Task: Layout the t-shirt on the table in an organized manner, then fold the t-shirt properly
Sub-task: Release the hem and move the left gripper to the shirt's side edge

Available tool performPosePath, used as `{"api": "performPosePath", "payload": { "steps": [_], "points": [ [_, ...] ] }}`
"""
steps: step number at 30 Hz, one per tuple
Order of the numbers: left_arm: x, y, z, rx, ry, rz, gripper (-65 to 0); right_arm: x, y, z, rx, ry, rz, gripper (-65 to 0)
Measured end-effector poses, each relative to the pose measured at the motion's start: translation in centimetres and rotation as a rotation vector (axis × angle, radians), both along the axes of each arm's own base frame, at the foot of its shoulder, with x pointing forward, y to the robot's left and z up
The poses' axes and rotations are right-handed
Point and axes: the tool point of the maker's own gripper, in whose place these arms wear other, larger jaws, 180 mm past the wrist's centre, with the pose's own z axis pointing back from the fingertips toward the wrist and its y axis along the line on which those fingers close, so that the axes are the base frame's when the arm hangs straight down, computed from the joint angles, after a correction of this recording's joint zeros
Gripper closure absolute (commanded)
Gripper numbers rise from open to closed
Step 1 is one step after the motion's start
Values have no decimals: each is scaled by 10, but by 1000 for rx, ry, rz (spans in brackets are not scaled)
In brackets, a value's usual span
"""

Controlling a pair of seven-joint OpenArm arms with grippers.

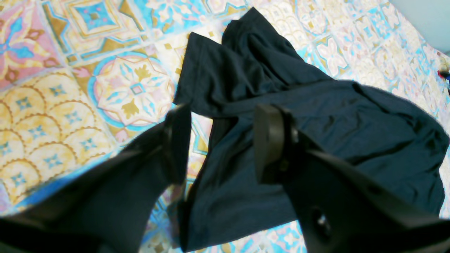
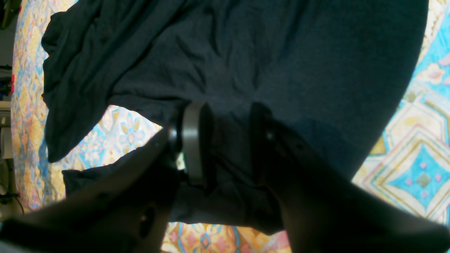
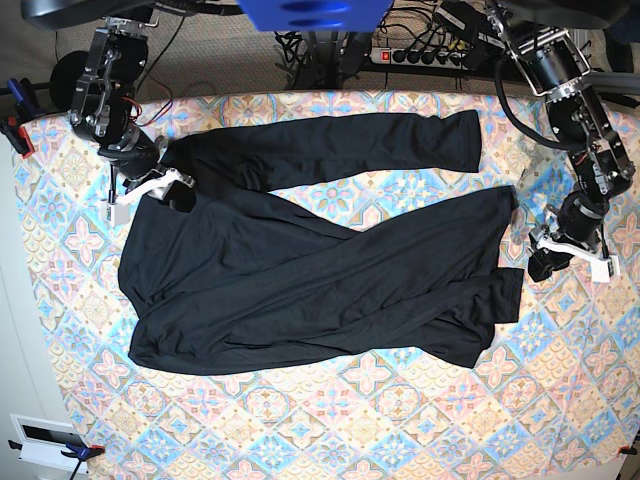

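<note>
Close in on the left wrist view, the left gripper (image 1: 219,144) hangs with jaws parted and nothing between them, the shirt (image 1: 281,140) lying below and running away toward three o'clock. Over on the right wrist view, the right gripper (image 2: 225,144) sits at the shirt's edge with dark cloth below the open, empty jaws. From the base view, the shirt (image 3: 320,265) sprawls across the middle of the table (image 3: 330,420), long axis nine to three, one sleeve stretched along the far side. Right gripper (image 3: 165,188) at its ten o'clock corner, left gripper (image 3: 548,262) just off its three o'clock end. I'd say the right arm is nearer the cloth.
</note>
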Motion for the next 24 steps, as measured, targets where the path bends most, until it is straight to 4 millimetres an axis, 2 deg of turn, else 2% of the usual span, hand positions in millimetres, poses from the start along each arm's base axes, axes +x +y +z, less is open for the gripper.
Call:
{"api": "performPosePath", "payload": {
  "steps": [5,9,11,15,20,22,24],
  "points": [
    [20,-11,16,-34,-66,-4,-284,0,0,0,0,1,-1,-193],
    [27,-9,25,-32,-95,9,-284,0,0,0,0,1,-1,-193],
    [36,-9,39,-37,-168,42,-284,0,0,0,1,1,-1,-193],
    [39,-17,66,-16,-290,49,-284,0,0,-1,0,2,-1,-193],
    [38,-26,85,-4,-350,53,-284,0,0,0,1,0,-1,-192],
    [38,-31,89,-3,-364,40,-284,0,0,-1,1,2,-1,-192],
    [40,-38,85,-4,-353,27,-284,1,0,0,0,-1,-1,-191]
  ]
}}
